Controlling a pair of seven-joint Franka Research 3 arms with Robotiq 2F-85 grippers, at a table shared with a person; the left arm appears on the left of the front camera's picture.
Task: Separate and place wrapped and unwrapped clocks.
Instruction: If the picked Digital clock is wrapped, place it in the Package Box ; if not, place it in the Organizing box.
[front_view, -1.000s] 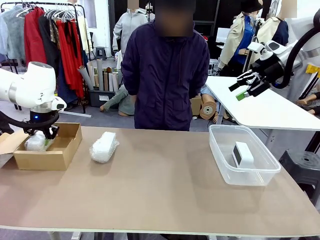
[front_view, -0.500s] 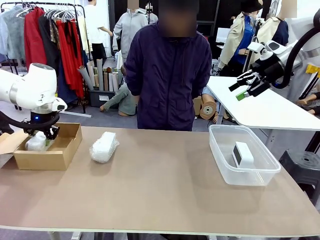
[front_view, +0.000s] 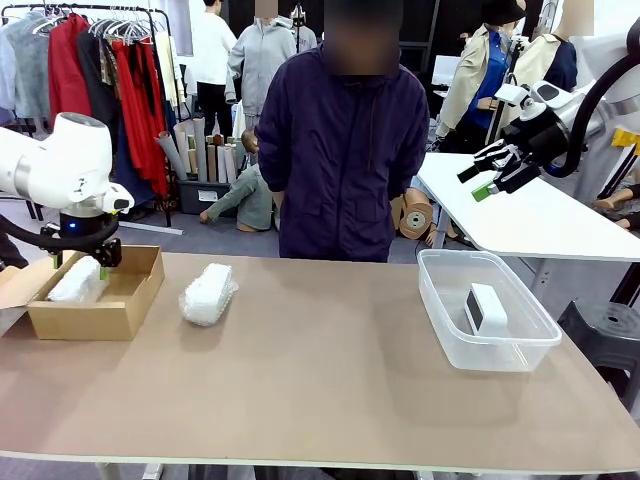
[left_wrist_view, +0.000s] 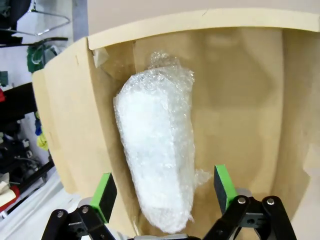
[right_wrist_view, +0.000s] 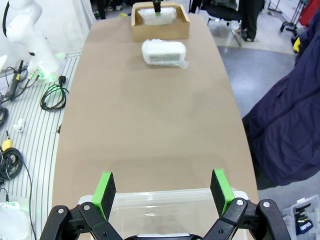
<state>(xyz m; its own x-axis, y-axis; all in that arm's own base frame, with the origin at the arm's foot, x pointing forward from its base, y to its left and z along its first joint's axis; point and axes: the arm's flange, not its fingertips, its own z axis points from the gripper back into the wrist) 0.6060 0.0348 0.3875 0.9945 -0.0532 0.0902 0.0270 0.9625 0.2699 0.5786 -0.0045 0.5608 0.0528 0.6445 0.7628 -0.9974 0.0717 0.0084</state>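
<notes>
one wrapped clock boxed, one left on the counter

the left claw (front_view: 84, 256) hangs over the cardboard box (front_view: 100, 318) with its jaws spread, green pads either side of the first wrapped clock (left_wrist_view: 157, 150) and, as far as the wrist view shows, clear of it; that clock lies on the box floor against one wall. the second wrapped clock (front_view: 208, 293) sits on the counter (front_view: 320, 390) just beside the box, in front of the person (front_view: 340, 150). the bare clock (front_view: 487, 307) stands in the clear tub (front_view: 500, 358) at the right side. the right claw (front_view: 490, 180) hovers high above the tub, also spread and holding nothing. the sorting looks about two thirds done; the next move likely calls for the left claw to lift out of the box, shift over the second wrapped clock and close across its narrow sides, gently, since bubble wrap gives and may slip.
</notes>
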